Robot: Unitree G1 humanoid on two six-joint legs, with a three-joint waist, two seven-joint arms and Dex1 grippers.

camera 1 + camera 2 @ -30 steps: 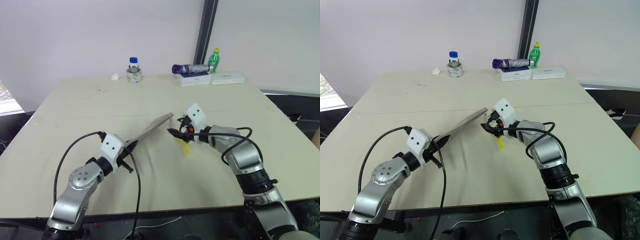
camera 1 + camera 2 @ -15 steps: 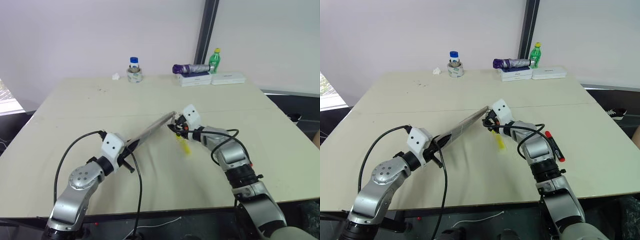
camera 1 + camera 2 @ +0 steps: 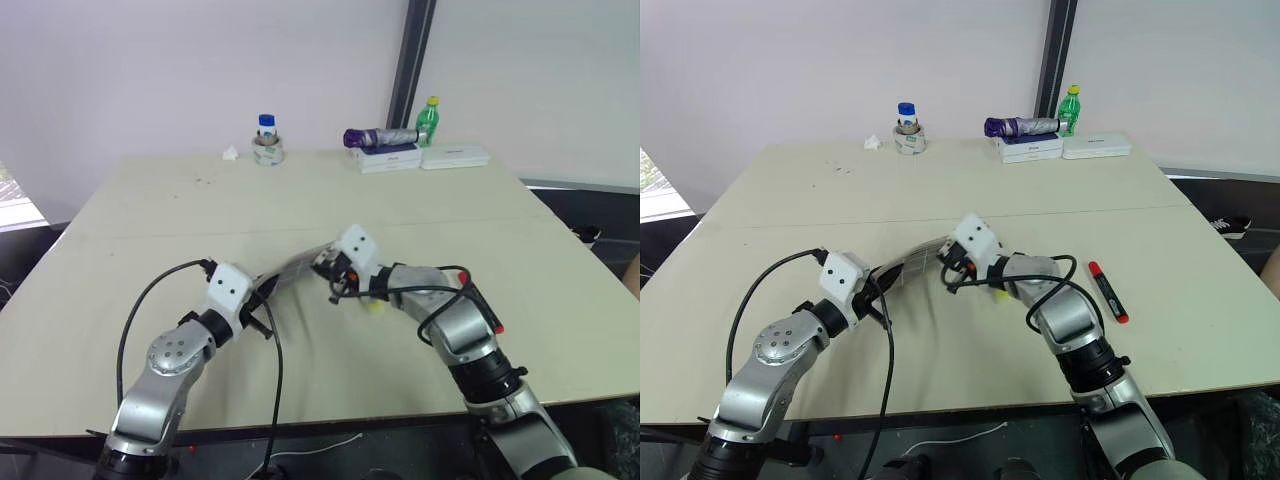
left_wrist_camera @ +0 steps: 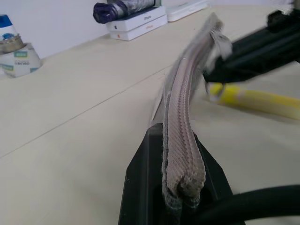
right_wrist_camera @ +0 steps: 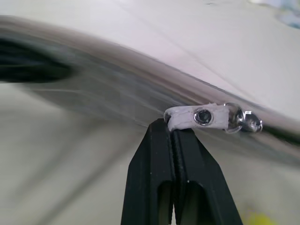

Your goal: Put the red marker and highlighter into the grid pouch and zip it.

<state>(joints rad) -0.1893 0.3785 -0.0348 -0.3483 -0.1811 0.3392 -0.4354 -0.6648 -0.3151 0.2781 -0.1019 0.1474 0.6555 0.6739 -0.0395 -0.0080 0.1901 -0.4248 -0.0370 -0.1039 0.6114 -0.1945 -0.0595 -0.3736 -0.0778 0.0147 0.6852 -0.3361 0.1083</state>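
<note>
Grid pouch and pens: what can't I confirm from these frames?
- Grid pouch: left wrist view shows it edge-on in the left pincer, so its opening and contents cannot be judged.
- Highlighter: lies on the table beside the pouch; the right pincer hides most of it in the head views.
- Pull tab: pinched by the right pincer; the pouch behind is motion-blurred.
- Red marker: its black band is clearly visible in the right head view.

Counter: grid pouch near centre, between both claws; highlighter just right of it; red marker farther right; bottles and boxes along far edge.
</note>
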